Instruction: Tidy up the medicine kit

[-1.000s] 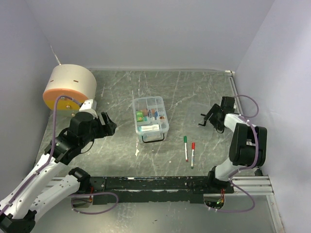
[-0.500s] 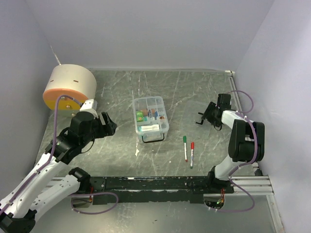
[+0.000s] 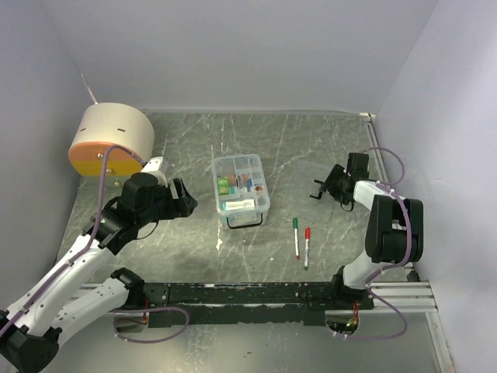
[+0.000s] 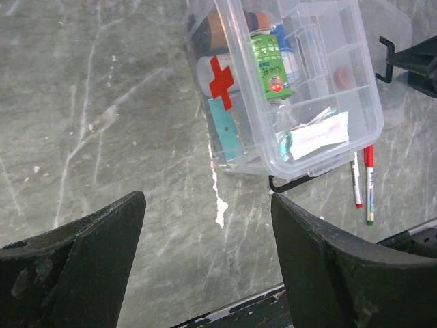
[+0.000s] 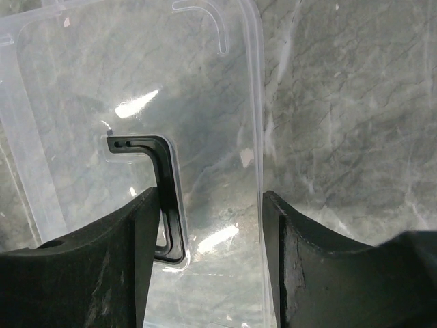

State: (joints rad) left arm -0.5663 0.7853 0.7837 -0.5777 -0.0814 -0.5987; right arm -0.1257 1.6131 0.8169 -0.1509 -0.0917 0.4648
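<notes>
Midway across the grey marbled table (image 3: 311,140), the small clear rectangular plastic medicine kit (image 3: 267,200) stands open-topped, its red cross toward the left arm. Just left of it, the left hand (image 3: 186,200) hangs tilted toward the box, fingers wide apart. Well to the right, the right hand (image 3: 318,190) points down over a flat clear plastic lid (image 5: 205,82), fingers apart astride its black latch (image 5: 164,157).

grey marbled table (image 3: 311,148) bearing medicine kit (image 3: 241,186), green marker (image 3: 297,236), red marker (image 3: 307,246), round drum (image 3: 112,140)
</notes>
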